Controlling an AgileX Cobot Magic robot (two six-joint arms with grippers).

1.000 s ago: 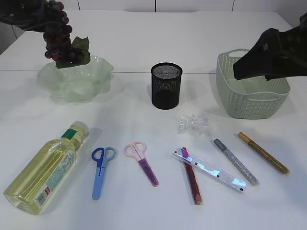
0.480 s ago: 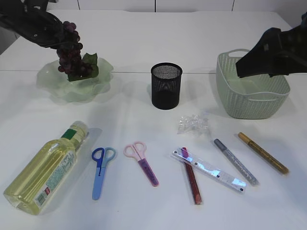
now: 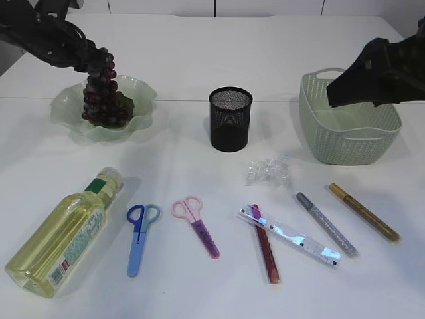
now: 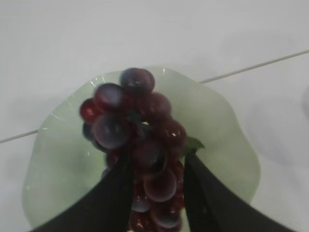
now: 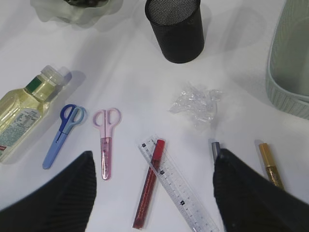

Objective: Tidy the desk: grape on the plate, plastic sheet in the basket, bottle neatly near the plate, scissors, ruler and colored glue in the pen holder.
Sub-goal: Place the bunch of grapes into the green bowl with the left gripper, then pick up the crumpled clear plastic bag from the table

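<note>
My left gripper [image 3: 91,56] hangs over the pale green plate [image 3: 143,100]. Its fingers flank the top of the dark grape bunch [image 4: 140,121], whose lower end rests in the plate; whether they still pinch it does not show. My right gripper [image 5: 154,154] hovers open and empty high by the green basket; the clear ruler [image 5: 181,191] lies across a red glue stick [image 5: 149,186]. Silver [image 3: 325,224] and gold [image 3: 364,211] glue pens, pink scissors [image 3: 197,226], blue scissors [image 3: 138,236] and the crumpled plastic sheet [image 3: 267,171] lie on the table. The bottle [image 3: 63,236] lies on its side.
The black mesh pen holder [image 3: 230,118] stands at mid-table. The green basket [image 3: 348,143] sits at the right under my right arm. A table seam runs behind the plate.
My left gripper has carried the grape bunch right and down from above the plate's far left rim, so that its lower end now sits in the plate. The right arm has not moved.
</note>
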